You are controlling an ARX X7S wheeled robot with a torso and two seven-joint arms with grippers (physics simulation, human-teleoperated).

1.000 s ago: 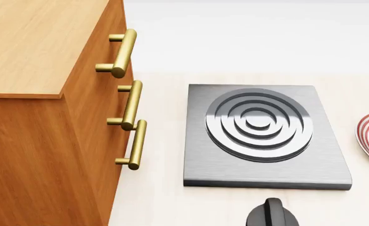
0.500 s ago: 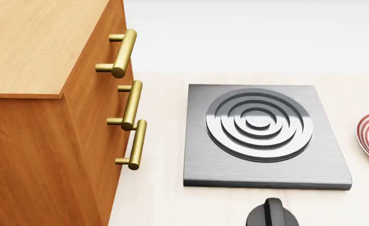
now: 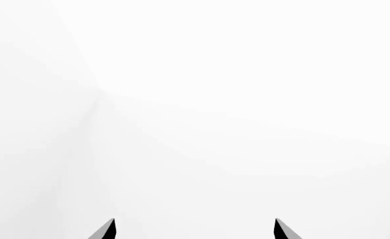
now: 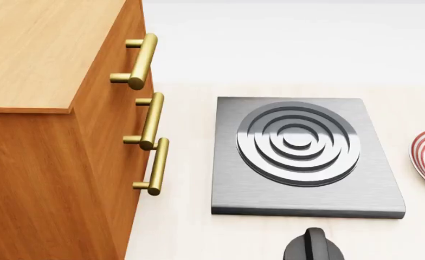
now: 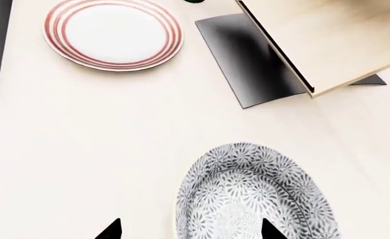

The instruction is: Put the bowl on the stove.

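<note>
Stove [image 4: 307, 157]: I read no text, brand or number on it.
Knob [image 4: 313, 246]: no marking I can read.
Bowl [image 5: 254, 199]: speckled pattern only, no lettering.
Plate [image 5: 112, 34]: red rings only, no lettering.
Cabinet [image 4: 53, 108]: no label.
</note>
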